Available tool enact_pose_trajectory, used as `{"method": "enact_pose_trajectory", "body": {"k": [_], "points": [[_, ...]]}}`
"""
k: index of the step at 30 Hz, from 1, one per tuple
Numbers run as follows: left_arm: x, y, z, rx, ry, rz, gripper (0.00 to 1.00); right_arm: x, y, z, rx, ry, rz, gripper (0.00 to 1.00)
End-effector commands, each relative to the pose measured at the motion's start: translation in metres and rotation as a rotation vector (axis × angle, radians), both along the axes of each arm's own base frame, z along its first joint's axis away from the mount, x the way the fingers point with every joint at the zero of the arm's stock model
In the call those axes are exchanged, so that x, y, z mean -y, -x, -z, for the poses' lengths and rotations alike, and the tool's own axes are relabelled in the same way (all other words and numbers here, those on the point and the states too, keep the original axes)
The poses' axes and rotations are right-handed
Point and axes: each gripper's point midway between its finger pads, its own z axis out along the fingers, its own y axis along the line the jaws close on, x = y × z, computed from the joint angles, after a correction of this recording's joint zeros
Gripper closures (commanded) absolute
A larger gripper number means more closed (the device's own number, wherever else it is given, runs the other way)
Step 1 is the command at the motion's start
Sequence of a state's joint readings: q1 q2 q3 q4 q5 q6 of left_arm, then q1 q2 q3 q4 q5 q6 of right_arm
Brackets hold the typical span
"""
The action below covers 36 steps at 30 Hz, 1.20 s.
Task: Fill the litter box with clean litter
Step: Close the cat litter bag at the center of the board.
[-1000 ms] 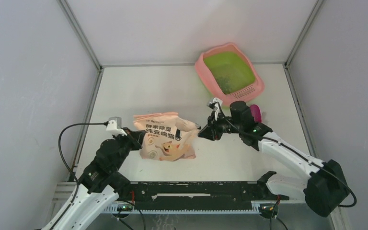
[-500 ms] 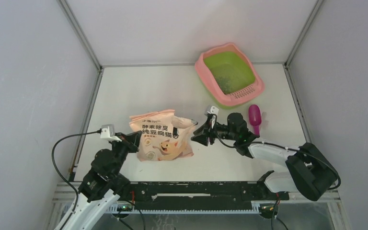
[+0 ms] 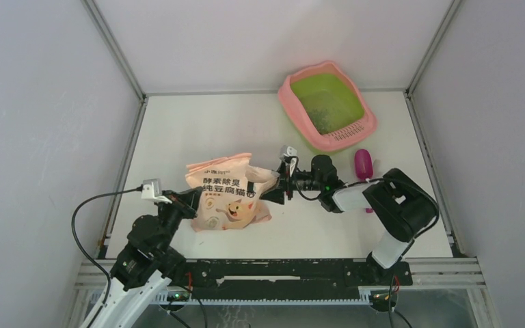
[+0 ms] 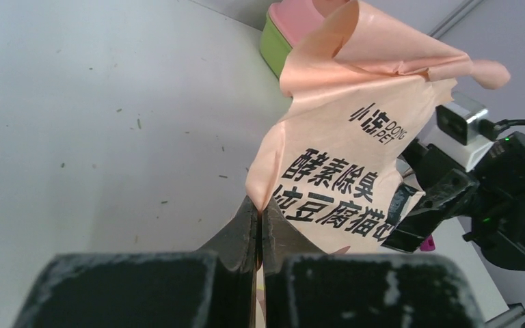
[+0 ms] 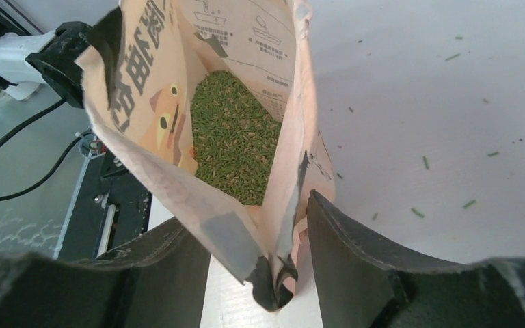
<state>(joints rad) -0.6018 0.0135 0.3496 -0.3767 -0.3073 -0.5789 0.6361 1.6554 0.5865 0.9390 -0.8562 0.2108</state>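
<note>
Left wrist view showed "DONG PET" above Chinese characters on the peach bag, whose edge the left gripper pinched tightly. Compared with one second before, the right gripper had spread its jaws, and the bag's corner stood loose between them. Green pellets lay inside the bag. The litter box, at the far right of the table, held only a thin scatter of litter.

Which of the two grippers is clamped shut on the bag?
The left gripper: its jaws pinch an edge of the bag flat. The right gripper has its jaws apart around the bag's open corner.
</note>
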Motion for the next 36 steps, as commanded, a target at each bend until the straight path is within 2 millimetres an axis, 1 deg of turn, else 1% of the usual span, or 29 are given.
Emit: {"method": "enact_pose_trajectory", "body": {"k": [1, 2, 4, 5, 6, 7, 8, 10, 11, 13, 16, 18, 20, 21, 22, 24, 25, 26, 27, 29, 30, 32, 33, 34, 36], "points": [[0.0, 0.009, -0.062, 0.19, 0.17, 0.026, 0.98, -0.016, -0.002, -0.028, 0.067, -0.123, -0.061, 0.39], [0.0, 0.01, -0.064, 0.191, 0.172, 0.028, 0.98, -0.019, -0.001, -0.027, 0.058, -0.129, -0.072, 0.35], [-0.001, 0.01, -0.065, 0.19, 0.17, 0.025, 0.99, -0.026, 0.003, -0.026, 0.056, -0.137, -0.1, 0.34], [-0.002, 0.01, -0.066, 0.191, 0.17, 0.02, 0.99, -0.031, 0.004, -0.026, 0.055, -0.14, -0.11, 0.35], [-0.002, 0.01, -0.067, 0.19, 0.168, 0.017, 0.99, -0.034, 0.006, -0.025, 0.049, -0.144, -0.127, 0.39], [-0.004, 0.01, -0.068, 0.191, 0.168, 0.011, 0.99, -0.037, 0.008, -0.028, 0.043, -0.154, -0.139, 0.49], [-0.005, 0.01, -0.068, 0.191, 0.166, 0.007, 0.99, -0.038, 0.009, -0.033, 0.042, -0.168, -0.148, 0.63], [-0.008, 0.01, -0.069, 0.19, 0.16, -0.008, 0.99, -0.038, 0.014, -0.041, 0.027, -0.177, -0.168, 0.89], [-0.011, 0.01, -0.07, 0.189, 0.157, -0.02, 0.99, -0.036, 0.015, -0.045, 0.01, -0.168, -0.167, 1.0], [-0.018, 0.01, -0.07, 0.183, 0.143, -0.056, 0.99, -0.026, 0.015, -0.053, -0.01, -0.146, -0.152, 1.0], [-0.026, 0.008, -0.07, 0.167, 0.099, -0.094, 0.99, -0.005, 0.018, -0.069, 0.014, -0.108, -0.083, 1.0], [-0.026, 0.006, -0.067, 0.165, 0.068, -0.1, 0.99, 0.009, 0.018, -0.079, 0.053, -0.069, -0.027, 1.0], [-0.02, -0.001, -0.055, 0.149, 0.046, -0.09, 0.99, 0.022, 0.019, -0.09, 0.062, -0.059, 0.001, 1.0], [-0.014, -0.004, -0.051, 0.163, 0.054, -0.069, 0.95, 0.028, 0.023, -0.098, 0.059, -0.068, -0.005, 1.0], [-0.008, -0.007, -0.045, 0.169, 0.074, -0.055, 0.87, 0.033, 0.023, -0.099, 0.046, -0.069, -0.008, 1.0], [0.01, -0.013, -0.035, 0.212, 0.101, 0.013, 0.68, 0.041, 0.023, -0.1, 0.011, -0.068, -0.017, 1.0], [0.021, -0.013, -0.042, 0.289, 0.14, 0.062, 0.58, 0.044, 0.024, -0.101, -0.008, -0.073, -0.032, 1.0], [0.033, -0.011, -0.039, 0.335, 0.153, 0.124, 0.43, 0.048, 0.023, -0.103, -0.027, -0.081, -0.041, 1.0], [0.039, -0.011, -0.032, 0.352, 0.165, 0.148, 0.36, 0.051, 0.025, -0.106, -0.043, -0.09, -0.054, 1.0], [0.047, -0.013, -0.018, 0.36, 0.175, 0.182, 0.32, 0.054, 0.03, -0.113, -0.064, -0.107, -0.084, 1.0], [0.051, -0.015, -0.005, 0.344, 0.173, 0.192, 0.31, 0.056, 0.032, -0.116, -0.069, -0.113, -0.095, 1.0], [0.056, -0.015, 0.006, 0.341, 0.179, 0.214, 0.27, 0.062, 0.032, -0.123, -0.083, -0.123, -0.102, 1.0], [0.058, -0.014, 0.009, 0.346, 0.181, 0.231, 0.25, 0.064, 0.031, -0.126, -0.087, -0.129, -0.096, 1.0], [0.061, -0.012, 0.01, 0.348, 0.18, 0.246, 0.21, 0.067, 0.03, -0.129, -0.088, -0.137, -0.094, 1.0], [0.064, -0.01, 0.012, 0.35, 0.176, 0.269, 0.19, 0.071, 0.03, -0.139, -0.086, -0.156, -0.094, 1.0]]}}
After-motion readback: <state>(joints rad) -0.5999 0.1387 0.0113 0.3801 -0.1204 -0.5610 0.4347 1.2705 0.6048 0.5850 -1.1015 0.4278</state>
